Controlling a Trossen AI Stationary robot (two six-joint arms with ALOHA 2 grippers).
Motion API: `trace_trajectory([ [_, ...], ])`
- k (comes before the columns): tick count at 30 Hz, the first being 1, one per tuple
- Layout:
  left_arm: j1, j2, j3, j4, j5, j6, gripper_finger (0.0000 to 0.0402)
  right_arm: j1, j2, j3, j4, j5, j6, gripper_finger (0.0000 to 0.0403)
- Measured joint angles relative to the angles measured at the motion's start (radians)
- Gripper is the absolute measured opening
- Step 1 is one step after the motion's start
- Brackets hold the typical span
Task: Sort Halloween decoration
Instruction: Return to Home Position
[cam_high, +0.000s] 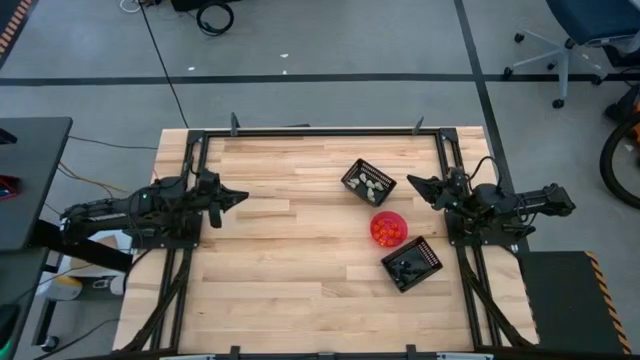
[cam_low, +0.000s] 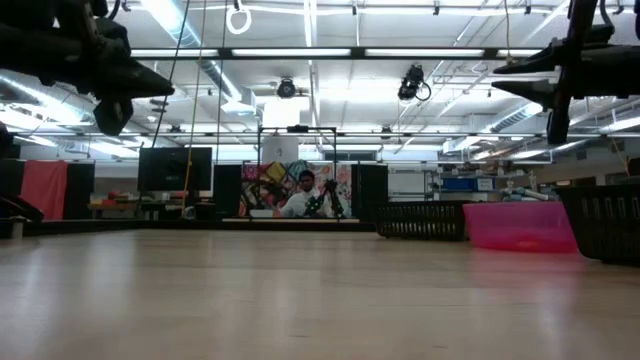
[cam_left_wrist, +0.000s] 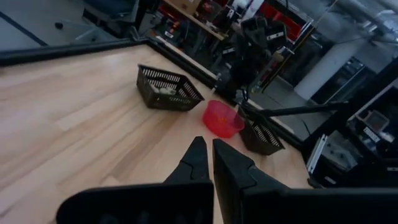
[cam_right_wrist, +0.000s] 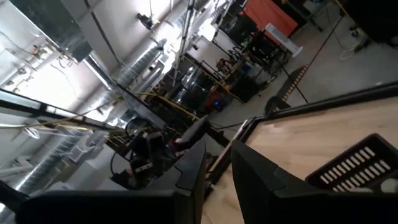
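Pale trinkets (cam_high: 369, 183) lie in a black slatted basket (cam_high: 368, 168) at the table's right middle. Orange trinkets (cam_high: 388, 231) lie in the pink bowl (cam_high: 401, 218) just nearer. Black trinkets (cam_high: 406, 267) lie in a second black basket (cam_high: 428, 258) nearer still. My left gripper (cam_high: 243, 196) hangs above the table's left side, shut and empty, pointing right; its wrist view (cam_left_wrist: 209, 146) shows the far basket (cam_left_wrist: 168, 88) and the bowl (cam_left_wrist: 222, 118) ahead. My right gripper (cam_high: 410, 181) hangs just right of the far basket, pointing left, slightly open and empty (cam_right_wrist: 217, 152).
A black metal frame (cam_high: 320, 132) runs around the table's far and side edges. Bare wood spans the left and middle of the table (cam_high: 290, 250). A person (cam_low: 300, 195) shows far behind the table in the low view.
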Motion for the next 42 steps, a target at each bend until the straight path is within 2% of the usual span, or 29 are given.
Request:
trace_trajectory([
  [14,-0.001,-0.153,-0.116,0.001,-0.034,-0.109,0.0,0.0,0.003,-0.002,0.017,0.025,-0.024,0.0082],
  [22,-0.001,-0.157,-0.167,0.028,-0.034,-0.125,0.0,0.0,0.003,-0.002,-0.027,-0.026,-0.456,0.0082],
  [25,-0.001,-0.158,-0.169,0.036,-0.03,-0.072,0.0,0.0,0.003,-0.002,-0.026,-0.026,-0.551,0.0082],
  [31,-0.001,-0.15,-0.169,0.035,-0.022,0.043,0.0,0.0,0.003,-0.002,-0.026,-0.027,-0.57,0.0082],
  [36,-0.001,-0.149,-0.169,0.034,-0.021,0.272,0.0,0.0,0.003,-0.002,-0.026,-0.027,-0.569,0.0082],
  [42,-0.001,-0.149,-0.169,0.034,-0.02,0.287,0.0,0.0,0.003,-0.002,-0.026,-0.027,-0.571,0.0082],
])
